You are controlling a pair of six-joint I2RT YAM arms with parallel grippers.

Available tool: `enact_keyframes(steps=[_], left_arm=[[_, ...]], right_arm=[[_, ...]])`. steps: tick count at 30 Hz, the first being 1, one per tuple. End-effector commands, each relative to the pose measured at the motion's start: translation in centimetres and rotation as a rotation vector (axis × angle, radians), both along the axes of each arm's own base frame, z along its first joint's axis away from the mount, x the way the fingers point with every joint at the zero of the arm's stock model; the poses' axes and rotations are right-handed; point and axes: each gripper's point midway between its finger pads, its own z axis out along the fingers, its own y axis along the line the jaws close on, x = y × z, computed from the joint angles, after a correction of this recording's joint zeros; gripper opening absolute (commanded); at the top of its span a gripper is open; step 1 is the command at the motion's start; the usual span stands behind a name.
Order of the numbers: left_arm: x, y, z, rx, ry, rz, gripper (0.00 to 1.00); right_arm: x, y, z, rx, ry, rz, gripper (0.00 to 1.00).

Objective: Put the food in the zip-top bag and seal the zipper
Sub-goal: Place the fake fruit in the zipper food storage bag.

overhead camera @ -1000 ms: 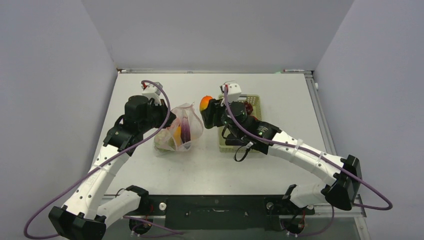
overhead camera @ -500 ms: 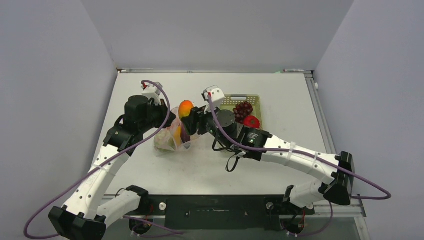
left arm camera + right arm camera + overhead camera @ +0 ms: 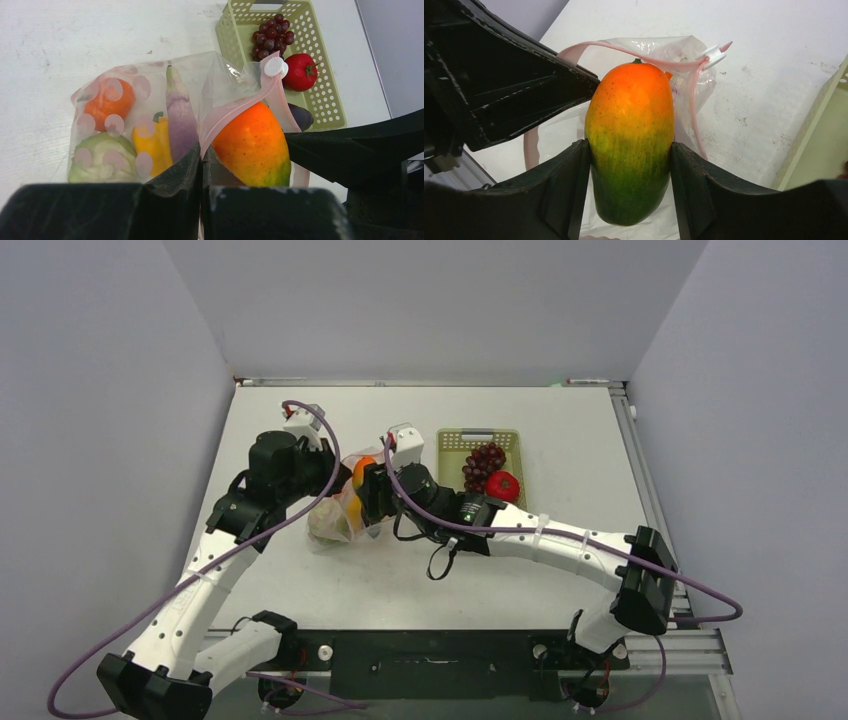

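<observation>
The clear zip-top bag lies left of the basket, with an orange piece, a green piece, a yellow pepper and a purple eggplant inside. My left gripper is shut on the pink zipper strip and holds the mouth open. My right gripper is shut on an orange-green mango. The mango's orange tip sits in the bag's mouth, ringed by the pink strip. From above, the mango is over the bag.
A pale green slatted basket stands right of the bag, holding dark grapes and a red tomato. A dark purple piece shows beside the mango in the left wrist view. The white zipper slider sits at the strip's far end.
My right gripper has carried the mango leftward from over the basket to the bag's open mouth. The left gripper has kept its hold on the bag's edge without moving.
</observation>
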Motion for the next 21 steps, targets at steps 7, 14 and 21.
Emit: enact_keyframes(steps=[7, 14, 21], left_arm=[[0.3, 0.0, 2.3, -0.024, -0.084, -0.007, 0.00], [0.3, 0.0, 2.2, -0.022, -0.082, -0.005, 0.00], [0.4, 0.0, 2.1, -0.021, -0.080, -0.005, 0.00]], right_arm=[[0.4, 1.3, -0.3, 0.011, 0.040, -0.018, 0.41], [0.4, 1.4, -0.1, 0.011, 0.040, -0.019, 0.71], [0.3, 1.0, 1.3, 0.028, 0.015, -0.013, 0.89]])
